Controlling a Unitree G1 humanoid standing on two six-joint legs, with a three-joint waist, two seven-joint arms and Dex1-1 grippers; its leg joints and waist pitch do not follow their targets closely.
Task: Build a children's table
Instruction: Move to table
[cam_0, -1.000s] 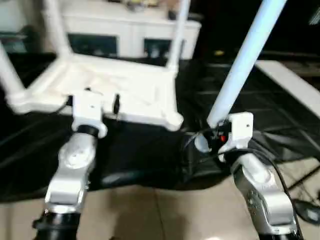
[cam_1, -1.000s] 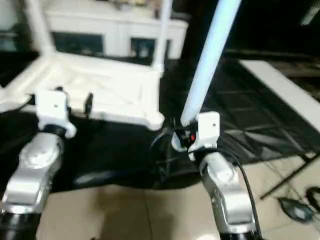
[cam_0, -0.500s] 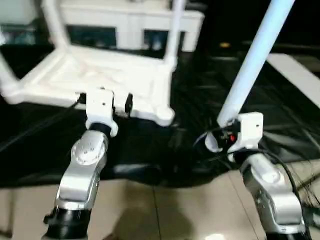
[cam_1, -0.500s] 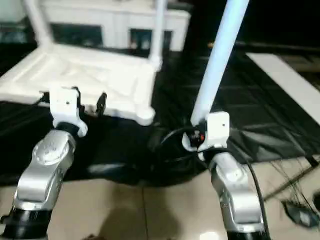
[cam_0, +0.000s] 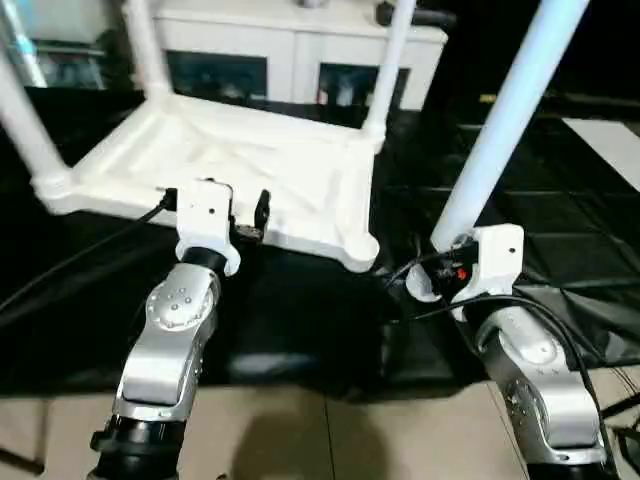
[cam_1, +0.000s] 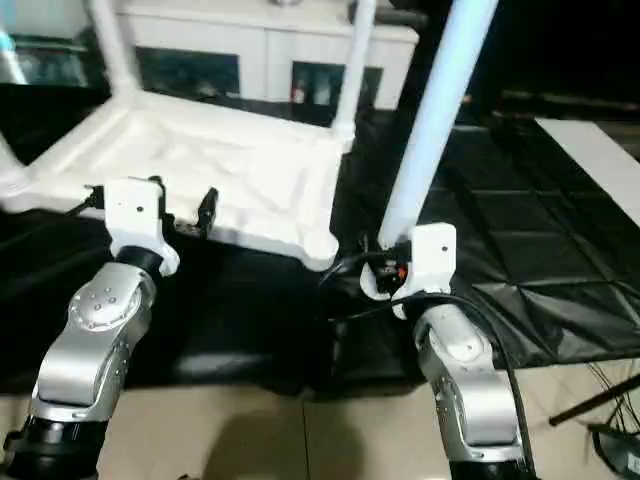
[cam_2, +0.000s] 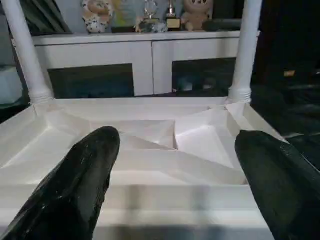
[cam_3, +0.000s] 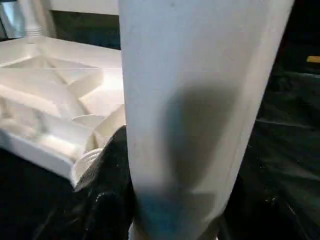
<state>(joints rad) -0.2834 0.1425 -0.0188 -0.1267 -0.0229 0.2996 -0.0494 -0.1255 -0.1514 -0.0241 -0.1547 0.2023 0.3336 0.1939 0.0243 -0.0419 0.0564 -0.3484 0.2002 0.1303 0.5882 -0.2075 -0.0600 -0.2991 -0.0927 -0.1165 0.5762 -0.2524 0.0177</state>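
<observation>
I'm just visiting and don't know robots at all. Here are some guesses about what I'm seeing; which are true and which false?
1. The right gripper holds a white table leg. True.
2. The tabletop lies with its ribbed underside up. True.
3. All four legs are already fitted in the tabletop. False: three stand in corner sockets; the near right socket is open and the fourth leg is in the gripper.
4. The left gripper is clamped on the tabletop's edge. False: it is open, fingers spread in front of the near edge.
5. A white cabinet stands behind the tabletop. True.
</observation>
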